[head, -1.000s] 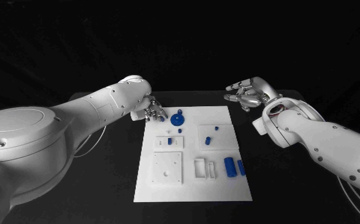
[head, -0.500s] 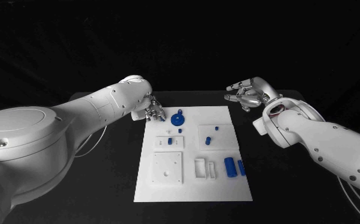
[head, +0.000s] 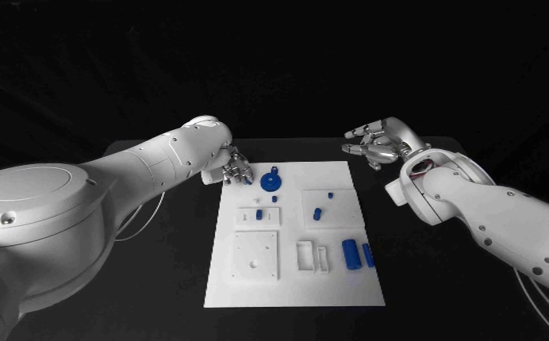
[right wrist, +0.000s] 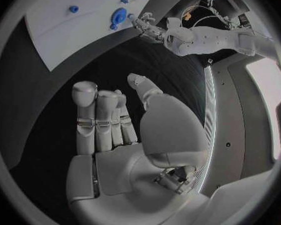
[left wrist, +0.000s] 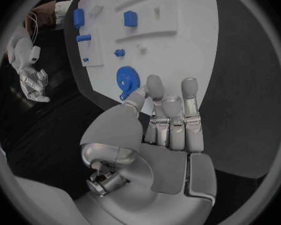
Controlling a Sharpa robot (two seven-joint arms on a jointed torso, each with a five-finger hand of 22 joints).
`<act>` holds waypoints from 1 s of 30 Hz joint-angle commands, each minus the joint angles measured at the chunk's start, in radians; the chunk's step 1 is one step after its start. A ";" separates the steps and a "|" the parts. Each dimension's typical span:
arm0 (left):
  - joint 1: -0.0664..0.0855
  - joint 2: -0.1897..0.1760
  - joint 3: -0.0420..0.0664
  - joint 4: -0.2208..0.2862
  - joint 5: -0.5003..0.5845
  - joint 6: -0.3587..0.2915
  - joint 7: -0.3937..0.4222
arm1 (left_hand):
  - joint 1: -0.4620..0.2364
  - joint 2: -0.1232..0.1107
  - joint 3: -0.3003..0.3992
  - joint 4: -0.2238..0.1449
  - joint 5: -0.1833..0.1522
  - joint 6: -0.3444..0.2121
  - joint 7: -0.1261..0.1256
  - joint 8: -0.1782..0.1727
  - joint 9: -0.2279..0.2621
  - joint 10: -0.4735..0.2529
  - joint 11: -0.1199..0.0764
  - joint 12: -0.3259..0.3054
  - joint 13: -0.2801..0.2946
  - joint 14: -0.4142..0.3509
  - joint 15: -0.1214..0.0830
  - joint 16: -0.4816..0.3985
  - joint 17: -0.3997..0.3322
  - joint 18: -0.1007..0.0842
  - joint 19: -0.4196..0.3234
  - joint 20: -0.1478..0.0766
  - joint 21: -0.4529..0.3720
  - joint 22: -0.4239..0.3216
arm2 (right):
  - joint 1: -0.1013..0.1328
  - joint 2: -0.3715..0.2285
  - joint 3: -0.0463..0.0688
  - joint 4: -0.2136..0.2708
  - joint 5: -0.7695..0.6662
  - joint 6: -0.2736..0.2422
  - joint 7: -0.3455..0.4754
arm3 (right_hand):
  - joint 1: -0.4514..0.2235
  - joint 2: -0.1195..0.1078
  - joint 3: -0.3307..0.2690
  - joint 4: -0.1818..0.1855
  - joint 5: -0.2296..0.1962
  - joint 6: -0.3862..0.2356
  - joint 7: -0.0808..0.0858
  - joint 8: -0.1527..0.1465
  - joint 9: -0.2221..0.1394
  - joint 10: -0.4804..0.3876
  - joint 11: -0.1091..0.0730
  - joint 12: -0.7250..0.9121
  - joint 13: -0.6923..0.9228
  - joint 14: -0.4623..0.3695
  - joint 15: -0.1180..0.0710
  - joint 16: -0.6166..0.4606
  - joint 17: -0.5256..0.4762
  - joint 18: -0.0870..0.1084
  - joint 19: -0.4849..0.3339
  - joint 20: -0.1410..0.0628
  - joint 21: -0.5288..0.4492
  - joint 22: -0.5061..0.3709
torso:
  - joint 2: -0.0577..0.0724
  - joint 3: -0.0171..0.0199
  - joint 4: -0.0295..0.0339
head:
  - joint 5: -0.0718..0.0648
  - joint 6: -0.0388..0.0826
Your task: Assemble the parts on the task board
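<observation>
Both hands (head: pixel 237 170) (head: pixel 375 143) and the blue gear (head: pixel 271 181) stay unmoved.

Task board (head: pixel 343 285) mid-table (head: pixel 149 277) — parts (head: pixel 350 251) on it

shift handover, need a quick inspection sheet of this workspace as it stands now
surface: black table, bare around the board
job's things: white rectangular task board; blue toothed gear part at its far edge; two blue cylinder parts near side
clutter: nothing seen
hands: left hand holding a small blue part, fingertips beside the gear; right hand empty, off the board
cables: thin wire under the left arm
surroundings: dark, nothing seen
</observation>
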 commanded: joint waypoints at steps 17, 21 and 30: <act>0.007 -0.135 0.000 0.241 0.087 -0.216 0.035 | -0.012 -0.053 0.066 -0.009 0.095 0.112 -0.040 0.005 0.229 0.049 -0.030 0.191 -0.250 0.105 -0.004 0.058 0.207 0.031 0.028 0.023 0.060 0.017 | 0.000 -0.020 0.000 0.005 -0.009 0.010 0.000 | -0.009 -0.001 0.000 0.005 0.007 -0.001 0.003 0.000 -0.001 -0.005 -0.002 -0.002 -0.001 -0.006 -0.002 -0.005 0.000 0.012 0.025 0.002 -0.003 0.082 | -0.009 -0.0033 0.0171 | -0.002 -0.005; 0.009 -0.202 -0.001 0.353 0.102 -0.282 0.037 | -0.008 -0.071 0.070 -0.010 0.121 0.133 -0.045 0.000 0.229 0.050 -0.033 0.216 -0.297 0.111 -0.006 0.061 0.225 0.036 0.031 0.027 0.067 0.018 | 0.000 -0.024 0.000 0.005 -0.008 0.010 -0.001 | -0.009 -0.001 0.001 0.006 0.009 0.000 0.003 0.000 -0.001 -0.006 -0.002 -0.003 -0.002 -0.007 -0.001 -0.006 -0.001 0.012 0.025 0.002 -0.003 0.082 | -0.014 -0.0052 0.0229 | -0.004 -0.009; 0.011 -0.346 -0.006 0.592 0.103 -0.466 0.035 | -0.001 -0.097 0.071 0.005 0.115 0.202 -0.070 0.036 0.247 0.047 -0.060 0.253 -0.314 0.111 -0.024 0.054 0.206 0.019 0.033 0.006 0.076 0.016 | 0.000 -0.031 0.000 -0.001 -0.005 0.011 -0.001 | -0.011 -0.002 0.002 0.007 0.013 -0.001 0.003 0.000 -0.001 -0.005 -0.002 -0.003 -0.002 -0.006 -0.002 -0.005 -0.001 0.012 0.025 0.002 -0.003 0.082 | -0.028 -0.0090 0.0389 | -0.005 -0.021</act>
